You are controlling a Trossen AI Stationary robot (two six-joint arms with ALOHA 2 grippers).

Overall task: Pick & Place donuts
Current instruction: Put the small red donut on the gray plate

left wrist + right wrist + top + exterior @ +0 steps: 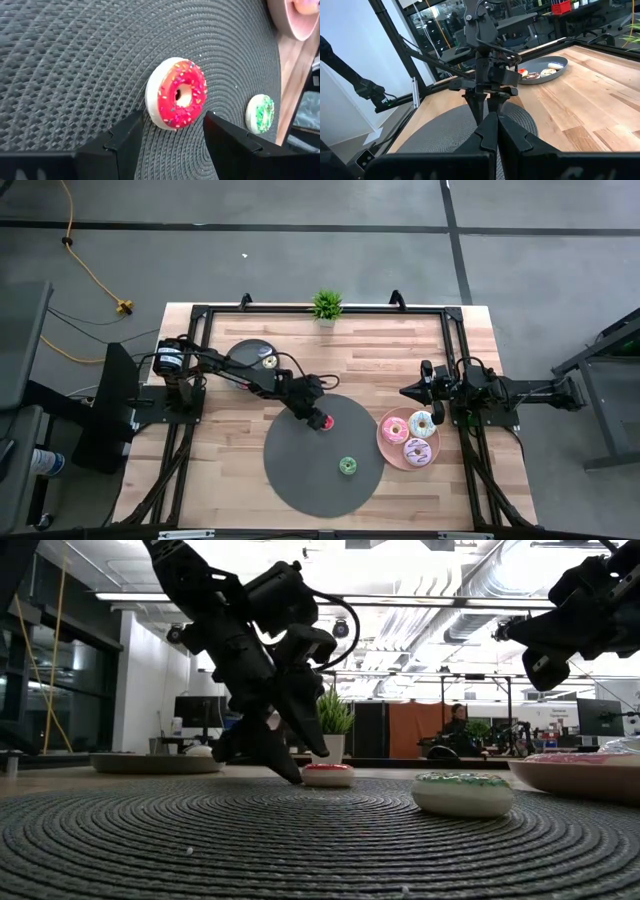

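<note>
A red-frosted donut (176, 93) lies flat on the round dark woven mat (300, 470) near its 12 o'clock edge, framed by the parted fingers of the left claw (170, 137), which touch nothing. A green donut (347, 466) rests on the mat toward 4 o'clock. The right claw (408, 393) hangs pressed together and empty over the bench (230, 440), at 12 o'clock of the pink plate (384, 442) bearing three larger donuts (417, 436).

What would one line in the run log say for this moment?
left gripper: open, fingers either side of small red-frosted sprinkled ring donut on round dark woven mat | right gripper: shut, waiting above pink plate
</note>
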